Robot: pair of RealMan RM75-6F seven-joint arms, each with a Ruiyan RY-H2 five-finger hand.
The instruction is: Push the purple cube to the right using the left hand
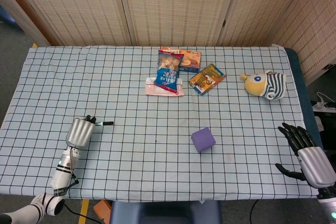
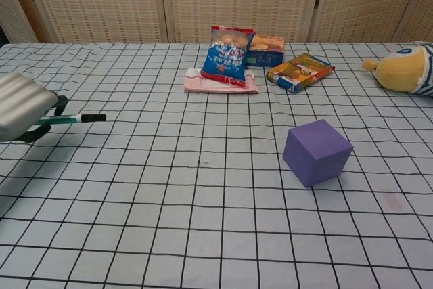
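The purple cube (image 1: 203, 139) (image 2: 317, 151) sits alone on the checked cloth, right of the table's middle and towards the front. My left hand (image 1: 80, 131) (image 2: 24, 107) is far to its left near the table's front left, well apart from it. Its fingers are curled in around a thin green, black-tipped marker that points right. My right hand (image 1: 307, 153) hangs past the table's right front edge with its fingers spread and holds nothing; the chest view does not show it.
At the back middle lie a blue snack bag (image 1: 169, 71) (image 2: 228, 54), a pink packet (image 1: 164, 87), an orange box (image 1: 190, 60) and a yellow box (image 1: 207, 78) (image 2: 300, 72). A yellow plush toy (image 1: 265, 84) (image 2: 404, 69) lies at the back right.
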